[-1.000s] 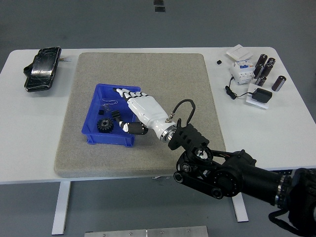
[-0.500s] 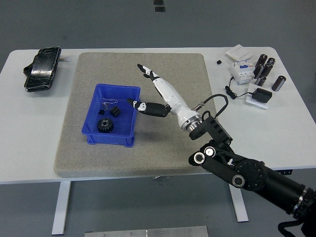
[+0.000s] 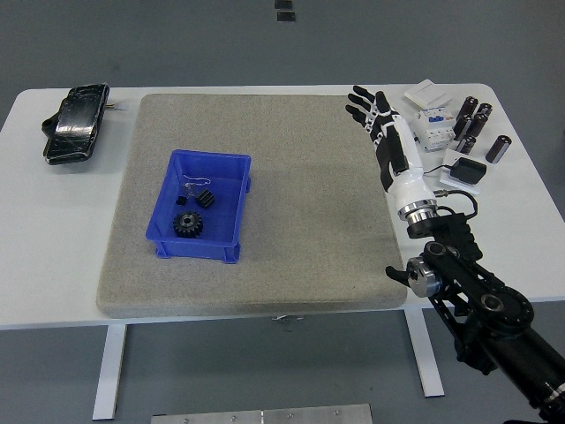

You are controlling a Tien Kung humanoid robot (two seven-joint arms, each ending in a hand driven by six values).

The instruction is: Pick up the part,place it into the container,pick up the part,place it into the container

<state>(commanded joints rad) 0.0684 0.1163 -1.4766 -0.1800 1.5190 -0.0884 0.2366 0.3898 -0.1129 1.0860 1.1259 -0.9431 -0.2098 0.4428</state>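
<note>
A blue container (image 3: 174, 231) sits on the left half of the grey mat (image 3: 291, 168). Inside it lie a black gear (image 3: 186, 223), a smaller black part (image 3: 206, 198) and a thin wire clip (image 3: 191, 186). My right hand (image 3: 374, 113) is white with black fingertips. It is open and empty, fingers spread, raised over the mat's far right edge, far from the container. Several black cylinder parts (image 3: 472, 124) lie at the table's far right. The left arm is out of view.
A black device (image 3: 74, 123) lies at the far left of the white table (image 3: 53, 238). White boxes (image 3: 429, 110) and a black adapter (image 3: 464, 170) with a cable sit at the far right, beside the cylinders.
My right hand has pulled out of the blue container and swung right across the mat to its far right edge. The parts stay in the container.
</note>
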